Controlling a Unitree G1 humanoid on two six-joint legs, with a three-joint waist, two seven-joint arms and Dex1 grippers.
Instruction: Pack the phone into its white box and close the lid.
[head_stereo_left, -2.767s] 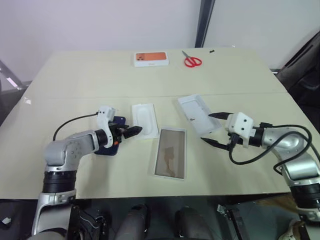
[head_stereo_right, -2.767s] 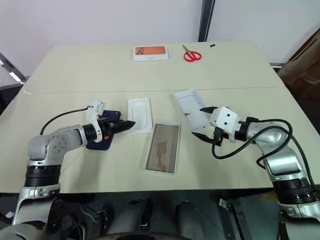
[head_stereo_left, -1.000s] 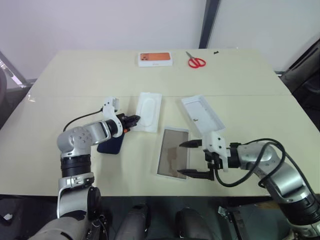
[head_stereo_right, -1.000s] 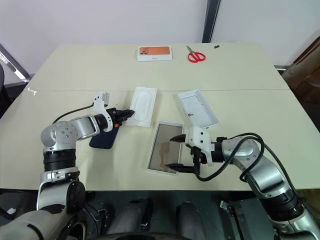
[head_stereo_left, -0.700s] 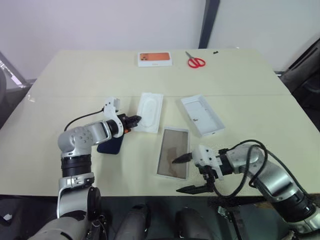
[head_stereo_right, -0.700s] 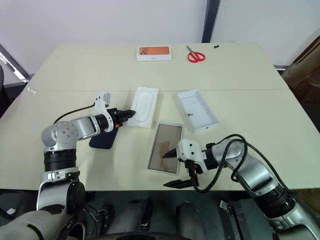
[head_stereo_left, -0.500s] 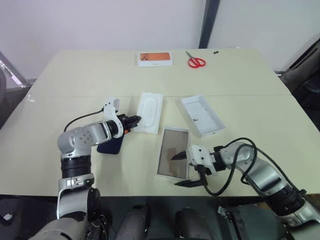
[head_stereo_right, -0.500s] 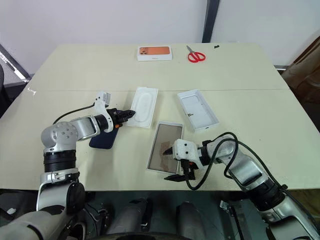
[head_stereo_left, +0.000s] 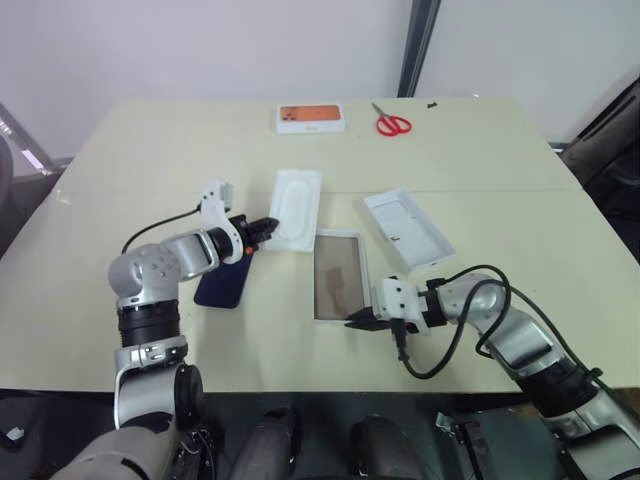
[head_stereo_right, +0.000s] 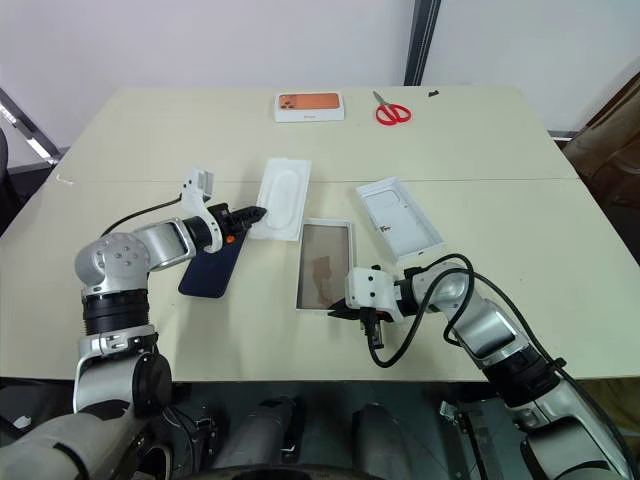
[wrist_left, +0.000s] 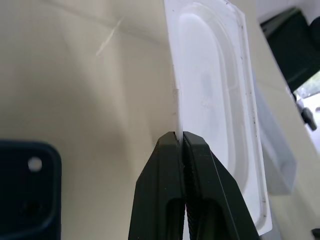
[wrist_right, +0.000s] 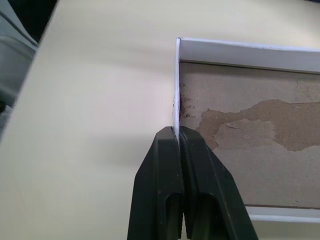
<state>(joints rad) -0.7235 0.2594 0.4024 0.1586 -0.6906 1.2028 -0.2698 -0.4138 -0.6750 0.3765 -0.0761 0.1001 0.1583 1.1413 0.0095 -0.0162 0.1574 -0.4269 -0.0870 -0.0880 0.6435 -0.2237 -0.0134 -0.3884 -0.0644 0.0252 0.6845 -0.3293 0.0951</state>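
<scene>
The white box (head_stereo_left: 338, 285) lies open on the table, its tan inside facing up. My right gripper (head_stereo_left: 358, 322) is shut on the box's near short wall (wrist_right: 176, 100), near its middle. The white insert (head_stereo_left: 297, 205) with a rounded recess is tilted slightly, and my left gripper (head_stereo_left: 262, 228) is shut on its long edge (wrist_left: 176, 107). The dark navy phone (head_stereo_left: 222, 283) lies flat on the table under my left forearm, camera corner (wrist_left: 25, 185) showing. The lid (head_stereo_left: 408, 228) rests white inside up, to the right of the box.
A small white box with an orange top (head_stereo_left: 311, 117) and red scissors (head_stereo_left: 386, 124) lie at the far edge of the beige table (head_stereo_left: 150, 160). A seam crosses the table behind the insert. Black cables trail from both wrists.
My right gripper went from open to shut on the box's near wall, and the box slid away from the front edge and straightened. My left gripper raised the insert a little.
</scene>
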